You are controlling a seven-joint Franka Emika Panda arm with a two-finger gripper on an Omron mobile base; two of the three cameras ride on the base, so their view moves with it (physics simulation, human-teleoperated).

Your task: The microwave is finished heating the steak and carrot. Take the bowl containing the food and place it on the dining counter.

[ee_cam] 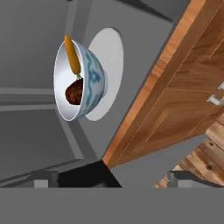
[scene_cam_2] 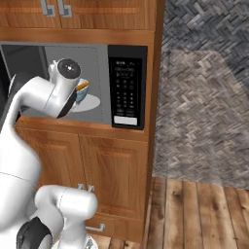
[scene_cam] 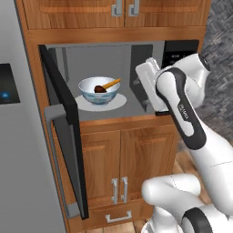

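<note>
Hand (ee_cam: 111, 177) fingers are seen spread wide apart with nothing between them, held at the front opening of the microwave (scene_cam: 113, 54), to the right of the bowl (scene_cam: 99, 90) and clear of it. In the hand view the scene is rolled on its side, so the wrist is judged to be turned.

Bowl is found upright on the round white plate (scene_cam: 119, 103), near the middle of the microwave floor. Steak (scene_cam: 99, 88) lies in the bowl's bottom; carrot (scene_cam: 111, 83) leans against the rim with its tip standing proud of it. Door (scene_cam: 61, 113) is swung fully open to the left. No desk is seen from this position.

Risks noted:
- The carrot could be struck by a finger if the rim is approached on the side where the carrot projects; it could be tipped out.
- The bowl could be pushed across the plate, or the plate turned, if contact is made with the outer wall before the fingers straddle the rim.
- A one-sided rim grip could let the bowl tilt on lifting, spilling the food.
- The right wall and roof of the microwave lie close to the forearm; a collision is possible on entry or withdrawal.
- The open door could be clipped when the base is driven away.
</note>
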